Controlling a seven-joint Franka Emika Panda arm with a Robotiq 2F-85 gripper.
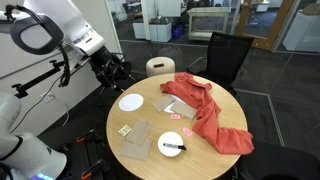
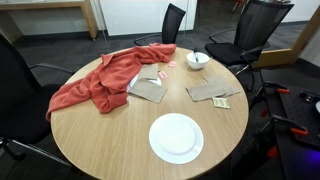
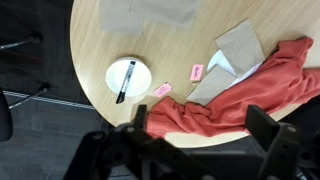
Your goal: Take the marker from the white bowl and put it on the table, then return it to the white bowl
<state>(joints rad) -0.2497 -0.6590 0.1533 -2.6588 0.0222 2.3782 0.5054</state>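
- Marker (image 3: 125, 80): slim black stick, resting in the white bowl (image 3: 112, 72) with one end sticking out over the rim; it also shows as a dark line in an exterior view (image 1: 173, 146).
- White bowl: small, round, shallow and plain, with a raised rim. It stands near the edge of the surface (image 1: 205, 162), well apart from the arm (image 1: 60, 35).
- Tool (image 3: 200, 122): its dark fingers (image 3: 140, 118) stand wide apart in the wrist view and hold nothing. In an exterior view the tool (image 1: 112, 70) hangs high, out past the rim of the surface.
- Red cloth (image 1: 210, 115): soft, crumpled fabric in loose folds, spread over one side of the surface; one corner droops over the edge.
- White plate (image 2: 176, 137): flat, round and smooth, with nothing on it, set well away from the bowl.
- Brown paper sheets (image 2: 212, 90): thin, matte and rectangular, lying flat near the bowl.
- Grey sheet (image 2: 150, 90): flat, with one side tucked under the cloth.
- Pink slips (image 3: 197, 71): two small paper rectangles between the bowl and the cloth.
- Surface: large, round, light wood with a fine grain and a smooth finish.
- Room: dark grey carpet (image 2: 40, 45), black mesh-backed chairs (image 2: 262, 25) drawn up around the surface, and glass partitions in the background of an exterior view.
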